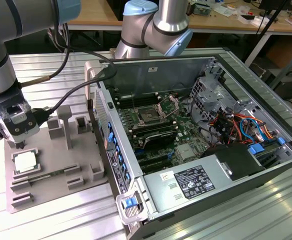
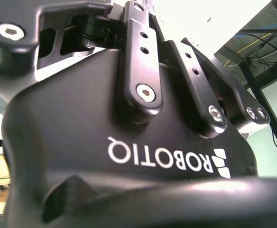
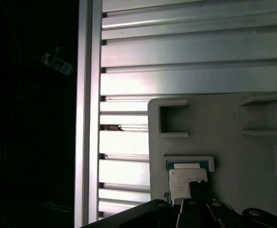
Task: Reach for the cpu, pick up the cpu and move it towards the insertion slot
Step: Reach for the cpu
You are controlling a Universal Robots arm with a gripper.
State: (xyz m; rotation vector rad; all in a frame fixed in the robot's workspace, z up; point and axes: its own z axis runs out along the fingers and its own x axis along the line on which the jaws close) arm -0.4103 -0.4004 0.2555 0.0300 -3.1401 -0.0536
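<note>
The arm (image 1: 1, 75) is holding its jaws just above the cpu (image 1: 25, 161), which is lying flat in a recess of the grey fixture (image 1: 56, 165) on the worktop (image 1: 51, 70). The slot (image 1: 148, 116) is sitting well apart, inside the open case (image 1: 186, 70). The jaws are fully shut.

Cream-white cpu (image 1: 24, 161), grey fixture (image 1: 56, 152), silver ribbed table (image 1: 46, 67)

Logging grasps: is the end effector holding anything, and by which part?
Nothing looks held; the end effector hangs close over the flat cream-white square cpu, which lies in its grey fixture.
</note>
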